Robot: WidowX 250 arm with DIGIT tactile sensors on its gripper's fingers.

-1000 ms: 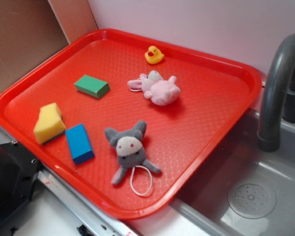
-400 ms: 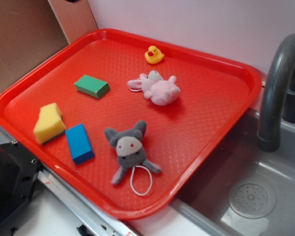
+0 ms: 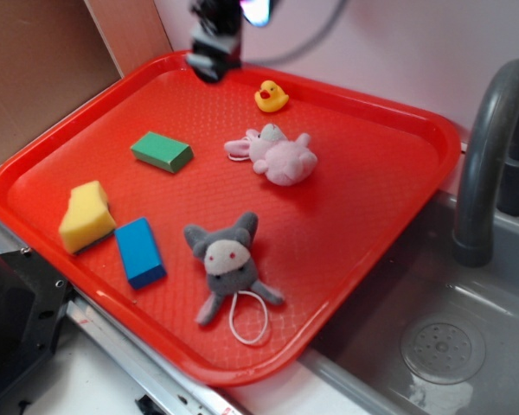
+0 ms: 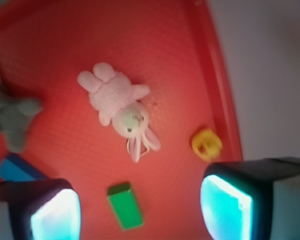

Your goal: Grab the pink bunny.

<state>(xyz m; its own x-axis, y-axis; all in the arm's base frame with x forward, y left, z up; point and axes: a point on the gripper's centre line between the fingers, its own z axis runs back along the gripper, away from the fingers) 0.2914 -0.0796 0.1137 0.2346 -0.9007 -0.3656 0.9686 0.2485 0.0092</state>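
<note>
The tool (image 3: 214, 54) hangs blurred at the 12 o'clock edge of the exterior view, above the far-left rim of the red tray (image 3: 398, 203), and it holds nothing. In the wrist view its two fingers (image 4: 225, 210) stand well apart at the bottom corners, their inner faces glowing pale cyan, with the green block showing between them.

Nearest in the exterior view, toward 6 o'clock, the grey plush animal (image 3: 228, 262) lies face up with a thin white loop (image 3: 249, 318) trailing below it. At about 8 o'clock are the blue block (image 3: 139, 251) and, just beside it to the left, the yellow sponge wedge (image 3: 86, 215). Off the tray at 4 o'clock is a grey sink (image 3: 441, 346) with a round drain, and at 3 o'clock a dark grey tap (image 3: 484, 164) arches above it.

Farther back, the green block (image 3: 162, 151) lies at about 10 o'clock, apart from the other things. The pink bunny (image 3: 277, 154) lies on its side near the middle of the tray, a little toward 1 o'clock, untouched, its pale head and ears pointing left. In the wrist view the bunny is near the centre, above the gap between the fingers, ears pointing toward 6 o'clock.

Farthest, the small yellow duck (image 3: 271, 96) stands near the back rim, just behind the bunny and to the right of the tool
</note>
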